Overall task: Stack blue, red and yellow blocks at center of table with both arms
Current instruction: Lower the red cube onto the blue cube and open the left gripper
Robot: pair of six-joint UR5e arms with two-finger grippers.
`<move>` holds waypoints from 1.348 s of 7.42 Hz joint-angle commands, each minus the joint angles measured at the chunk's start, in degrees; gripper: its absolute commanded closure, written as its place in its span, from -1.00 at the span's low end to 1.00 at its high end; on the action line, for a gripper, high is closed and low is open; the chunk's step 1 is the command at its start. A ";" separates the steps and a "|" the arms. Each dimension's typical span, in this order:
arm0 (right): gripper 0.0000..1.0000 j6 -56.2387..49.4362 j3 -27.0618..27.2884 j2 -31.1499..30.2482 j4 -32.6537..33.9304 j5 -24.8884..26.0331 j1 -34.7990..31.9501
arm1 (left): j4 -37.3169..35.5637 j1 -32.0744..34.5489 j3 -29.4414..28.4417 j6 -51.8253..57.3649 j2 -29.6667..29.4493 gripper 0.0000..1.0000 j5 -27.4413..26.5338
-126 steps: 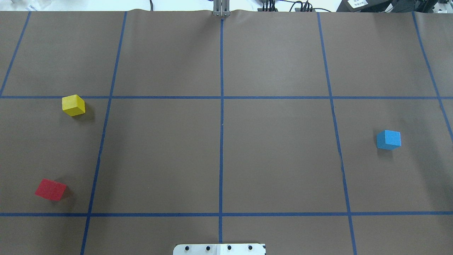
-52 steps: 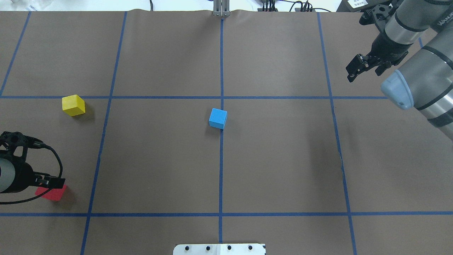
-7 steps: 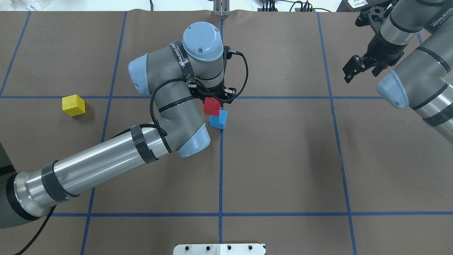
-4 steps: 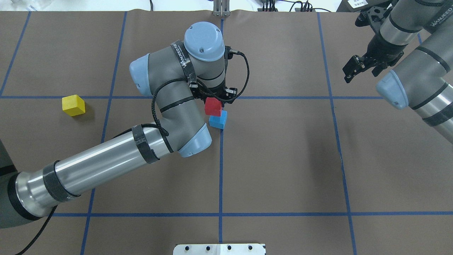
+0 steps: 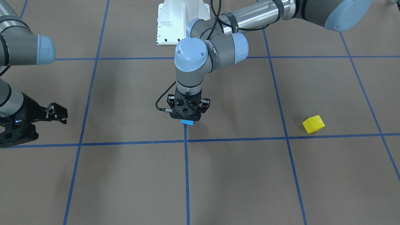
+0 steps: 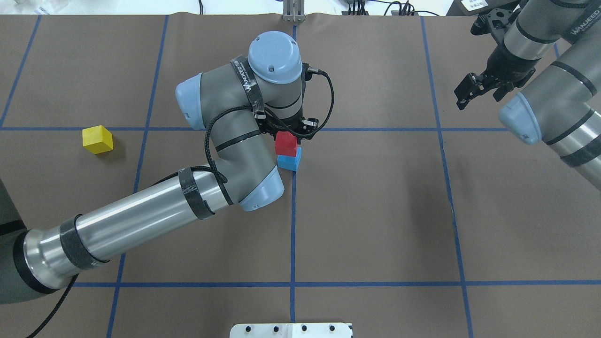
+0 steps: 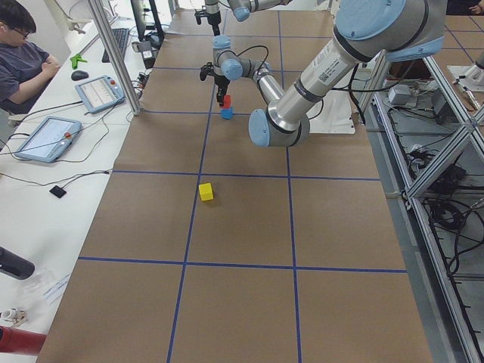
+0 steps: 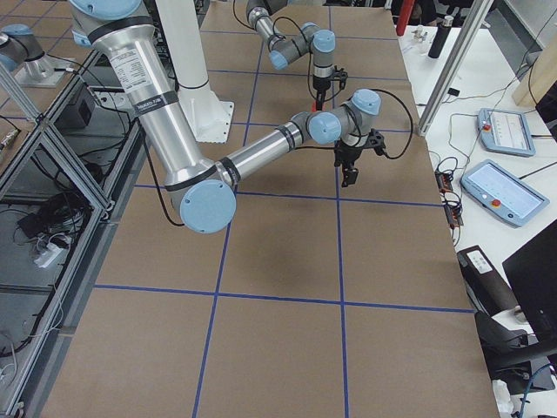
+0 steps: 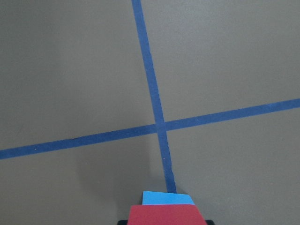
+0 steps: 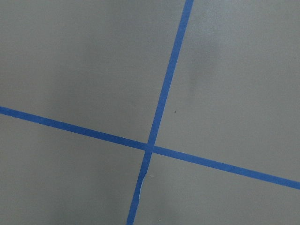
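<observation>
Two blocks at centre: left gripper clamped on red block above blue block; could topple if released off-centre. Right gripper open, 2 o'clock.

"WANJEED" on black band of left arm; same on right arm.

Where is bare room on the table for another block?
The square between the small matte light-blue cube and the grey right arm is bare. Crowded: the left pincer holds the small matte red cube over the blue one, and the left arm covers the square beside.
</observation>
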State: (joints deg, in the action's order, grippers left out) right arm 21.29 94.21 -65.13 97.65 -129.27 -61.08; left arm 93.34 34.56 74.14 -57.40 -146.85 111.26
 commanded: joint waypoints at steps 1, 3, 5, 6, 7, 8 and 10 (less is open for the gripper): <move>-0.99 0.07 0.01 0.00 0.00 -0.01 0.00 | 0.00 -0.37 0.04 -0.60 0.07 0.32 0.01; -0.99 -0.02 0.01 0.00 0.00 -0.01 0.00 | 0.00 -0.37 0.04 -0.69 0.16 -0.25 0.01; -0.99 0.06 0.53 0.00 0.00 -0.01 -0.09 | -0.09 -0.37 0.04 -0.69 0.25 -0.62 0.01; -0.99 0.07 0.45 0.00 0.00 -0.01 -0.09 | 0.00 -0.37 0.04 -0.69 0.25 -0.98 -0.08; -0.99 -0.19 0.27 0.00 0.00 -0.01 -0.09 | -0.18 -0.37 0.30 -0.69 0.25 -0.98 0.00; -0.99 -0.11 0.36 0.00 0.00 -0.01 -0.09 | -0.87 -0.11 1.79 -0.69 0.25 -0.98 0.09; -0.99 -0.02 0.53 0.00 0.00 -0.01 -0.09 | -13.27 2.86 13.25 -0.34 0.69 -0.98 0.71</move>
State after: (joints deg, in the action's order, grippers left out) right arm 21.23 94.64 -65.09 97.64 -129.29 -61.18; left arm 88.35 35.58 80.37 -58.06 -146.35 111.67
